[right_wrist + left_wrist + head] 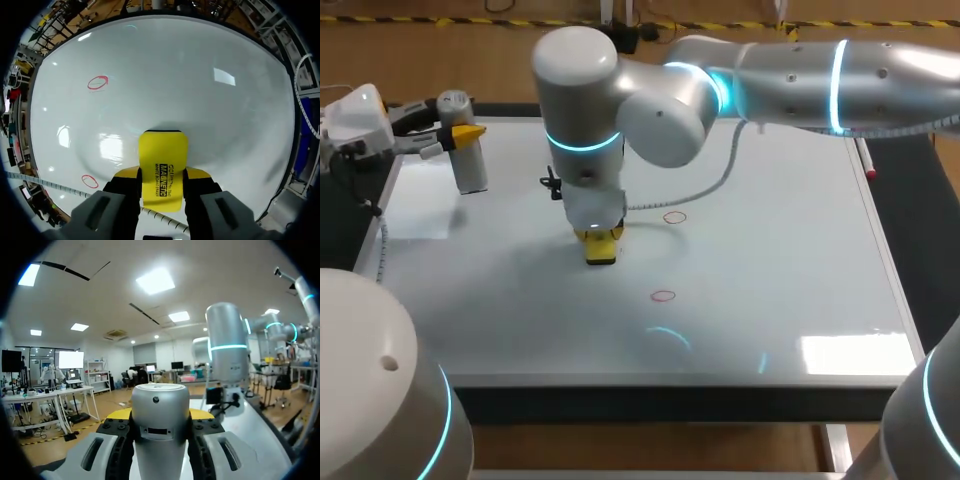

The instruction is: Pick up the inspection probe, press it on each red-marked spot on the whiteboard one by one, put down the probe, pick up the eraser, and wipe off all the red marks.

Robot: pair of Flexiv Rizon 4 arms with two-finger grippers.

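Yellow block-shaped whiteboard eraser (pixel 602 247) is pinched between the two yellow-tipped fingers of the right gripper (pixel 162 175), one finger on each long side, with its printed face toward the wrist camera. The eraser points down with its far end at the surface of the white glossy whiteboard (pixel 770 250), a little left of the board's middle. Two thin red-drawn oval rings are on the board: one (pixel 674 216) behind and to the right of the eraser, the other (pixel 663 295) in front and to its right; both are apart from the eraser. The silver right arm (pixel 800 80) comes in from the right and reaches past the middle. The silver cylindrical inspection probe (pixel 468 150) is held upright in the air over the board's far left corner, and the left gripper (pixel 160 415) clamps it from two sides near its top. The probe's base does not touch the board. A thin pen with a red end (pixel 866 160) lies along the board's right edge.
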